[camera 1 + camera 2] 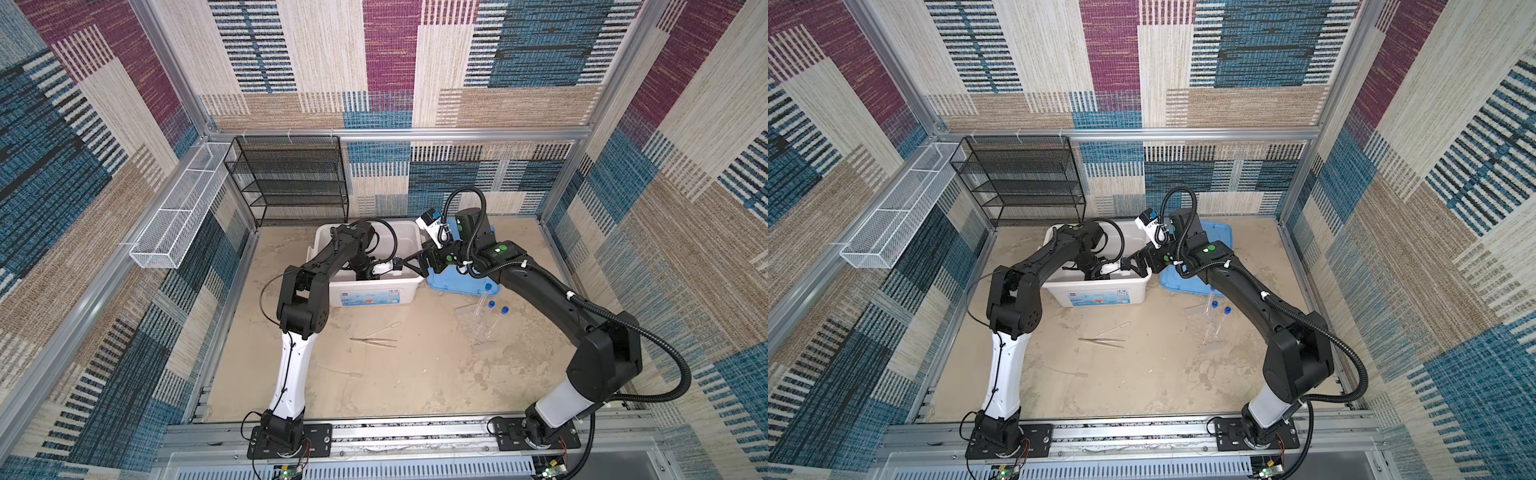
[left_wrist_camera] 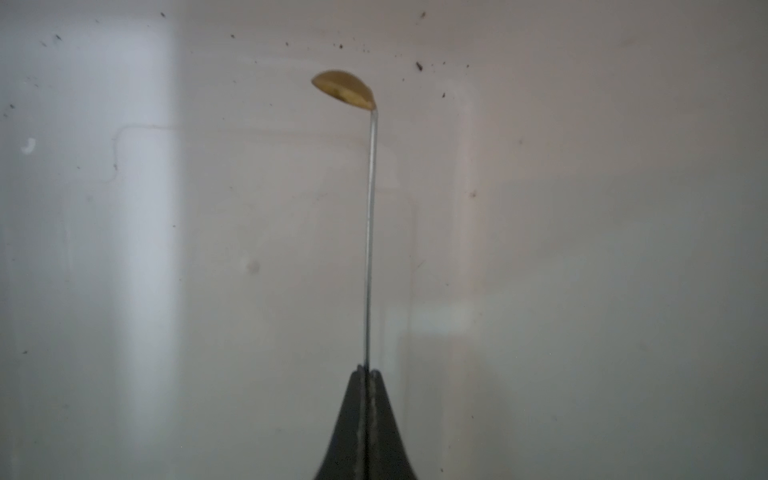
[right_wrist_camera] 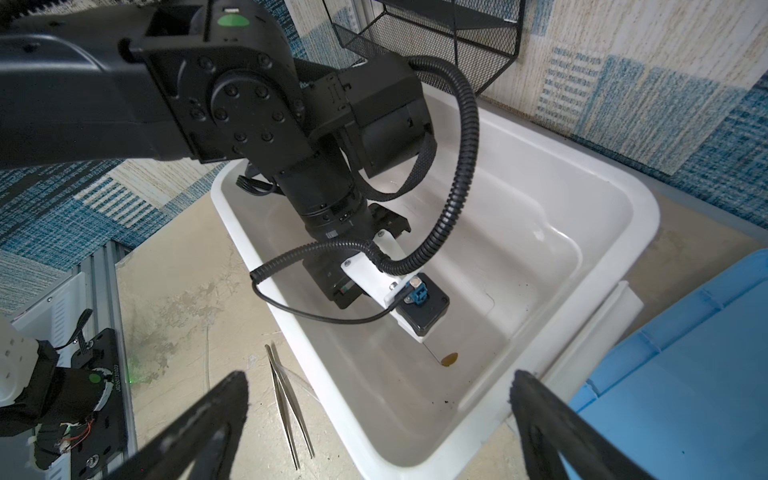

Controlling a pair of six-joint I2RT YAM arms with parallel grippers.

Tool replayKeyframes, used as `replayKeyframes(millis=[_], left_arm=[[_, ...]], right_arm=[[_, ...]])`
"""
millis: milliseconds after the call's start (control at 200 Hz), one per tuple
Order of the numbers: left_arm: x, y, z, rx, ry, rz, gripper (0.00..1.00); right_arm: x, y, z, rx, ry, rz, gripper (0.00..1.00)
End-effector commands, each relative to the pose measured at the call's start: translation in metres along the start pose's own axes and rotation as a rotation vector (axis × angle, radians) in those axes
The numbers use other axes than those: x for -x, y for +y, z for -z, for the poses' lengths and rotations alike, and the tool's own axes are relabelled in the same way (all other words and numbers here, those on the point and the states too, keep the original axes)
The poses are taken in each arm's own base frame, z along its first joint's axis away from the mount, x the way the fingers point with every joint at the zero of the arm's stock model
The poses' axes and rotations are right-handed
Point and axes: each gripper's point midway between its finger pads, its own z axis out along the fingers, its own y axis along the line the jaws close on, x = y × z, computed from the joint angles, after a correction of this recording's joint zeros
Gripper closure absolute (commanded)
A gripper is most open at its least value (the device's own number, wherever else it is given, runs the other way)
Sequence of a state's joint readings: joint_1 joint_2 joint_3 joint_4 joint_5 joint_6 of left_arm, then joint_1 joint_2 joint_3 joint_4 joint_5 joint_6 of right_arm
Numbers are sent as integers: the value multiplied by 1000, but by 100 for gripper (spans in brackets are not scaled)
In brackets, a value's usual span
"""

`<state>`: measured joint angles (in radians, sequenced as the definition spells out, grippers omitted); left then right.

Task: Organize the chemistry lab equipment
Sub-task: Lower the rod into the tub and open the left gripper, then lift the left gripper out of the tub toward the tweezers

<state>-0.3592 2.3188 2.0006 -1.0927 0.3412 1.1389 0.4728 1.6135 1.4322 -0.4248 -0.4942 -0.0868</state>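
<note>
My left gripper (image 2: 368, 371) reaches down inside the white tub (image 1: 365, 287) and is shut on a long thin rod (image 2: 370, 232), whose brass spoon tip (image 2: 344, 89) hangs just above the tub floor. The spoon tip (image 3: 449, 359) also shows in the right wrist view. My right gripper (image 3: 376, 419) hovers open and empty over the tub's right rim (image 3: 648, 208). Metal tweezers (image 1: 374, 341) and a clear dropper (image 1: 383, 329) lie on the floor in front of the tub. Right of them, blue-capped clear tubes (image 1: 492, 305) stand in a clear rack (image 1: 473, 328).
The blue lid (image 1: 455, 284) lies flat beside the tub, under my right arm. A black wire-mesh shelf (image 1: 291, 178) stands against the back wall and a white mesh basket (image 1: 178, 216) hangs on the left wall. A thin clear stick (image 1: 347, 373) lies nearer the front.
</note>
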Motion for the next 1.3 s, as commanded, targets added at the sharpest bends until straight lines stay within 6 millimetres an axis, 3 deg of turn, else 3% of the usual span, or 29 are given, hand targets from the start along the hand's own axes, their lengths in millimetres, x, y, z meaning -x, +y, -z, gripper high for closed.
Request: replayKeyframes(millis=[0,346,666,816,941,1027,1147,1207,1297], left_arm=[[1,-1,-1,-7,6,8,100],[4,2,10,38,14,1,78],[11,0,28,72,-9,7,71],[23,4,56,136,-38,-1,67],[33,5,85,207,-59,-19,54],[38,4,106,253,-72,-36,52],[49,-6,138,319,-113,-62,29],[55,-13,154,349,-142,-50,2],[64,-22,174,407,-173,-43,1]], right_arm=[[7,-1,2,-11,-30,16,0],[6,-1,6,-29,-32,20,0],[8,2,20,-51,-54,40,0],[18,5,33,-73,-102,59,1],[26,11,47,-84,-158,81,1],[29,14,57,-98,-186,92,1],[33,18,72,-123,-221,99,1],[36,21,81,-132,-246,102,1],[37,26,97,-148,-300,97,1]])
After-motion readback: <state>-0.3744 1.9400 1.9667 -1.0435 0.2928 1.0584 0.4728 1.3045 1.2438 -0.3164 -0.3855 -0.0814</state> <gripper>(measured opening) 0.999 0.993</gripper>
